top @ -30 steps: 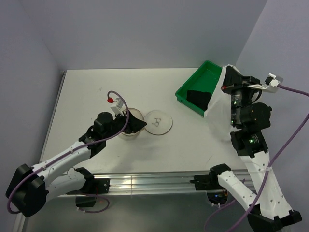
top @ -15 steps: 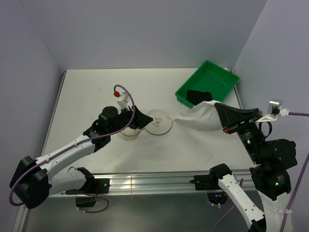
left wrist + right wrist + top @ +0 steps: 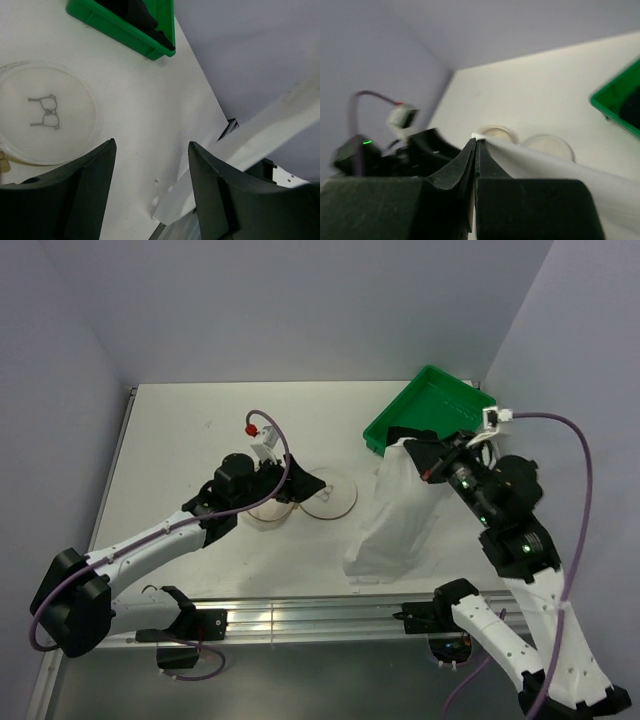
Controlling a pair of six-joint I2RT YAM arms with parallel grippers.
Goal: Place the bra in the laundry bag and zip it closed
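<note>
Open left pincer (image 3: 151, 148), mesh laundry bag (image 3: 47, 117) left, green tray (image 3: 120, 34) holding bra (image 3: 142, 17), white cloth (image 3: 280, 125) right

Black bra (image 3: 408, 434) bunched in green tray (image 3: 432, 400); round mesh laundry bag (image 3: 338, 498) open, lid laid flat.

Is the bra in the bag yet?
Not yet. Nothing looks done: the floppy black bra lies in the green plastic tray. In hand: the right end effector pinches a white cloth. To do: bra into the round white mesh bag, then zipping; the left end effector is open.
</note>
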